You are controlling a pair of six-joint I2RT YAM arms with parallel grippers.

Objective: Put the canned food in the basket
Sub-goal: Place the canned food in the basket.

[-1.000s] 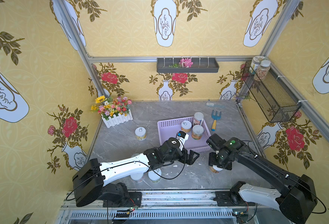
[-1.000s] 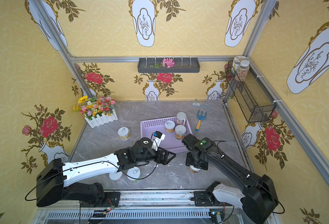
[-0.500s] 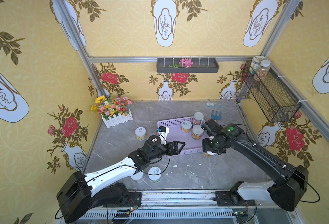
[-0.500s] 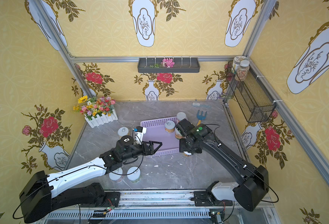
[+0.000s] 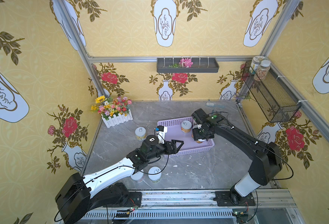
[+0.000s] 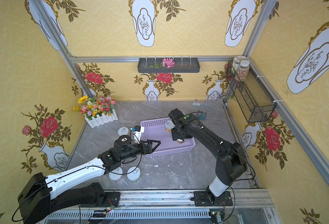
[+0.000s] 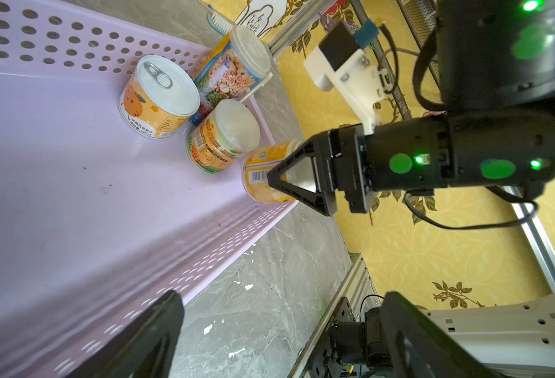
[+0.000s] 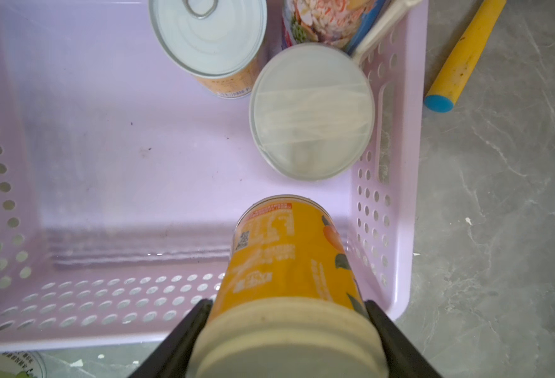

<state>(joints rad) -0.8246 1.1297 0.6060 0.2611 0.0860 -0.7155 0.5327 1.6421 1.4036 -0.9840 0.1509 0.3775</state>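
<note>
Above the lavender perforated plastic basket point(image 5: 171, 121) in a top view, right fingers point(image 5: 195, 135) clamp an orange-labelled, white-lidded can point(image 5: 200, 141); left fingers point(image 5: 178, 144) stand spread, empty, over its near edge. Left wrist: can upright in the basket's corner. Right wrist: basket floor straight below.

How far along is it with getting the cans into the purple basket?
Done: three stand in the basket: a pull-tab can, a multicoloured jar and a white-lidded can. In hand: the right end effector grips an orange-labelled can at the basket's near corner; the left end effector is open and empty. Left: at least three cans on the table, one beside the basket, two near the front.
</note>
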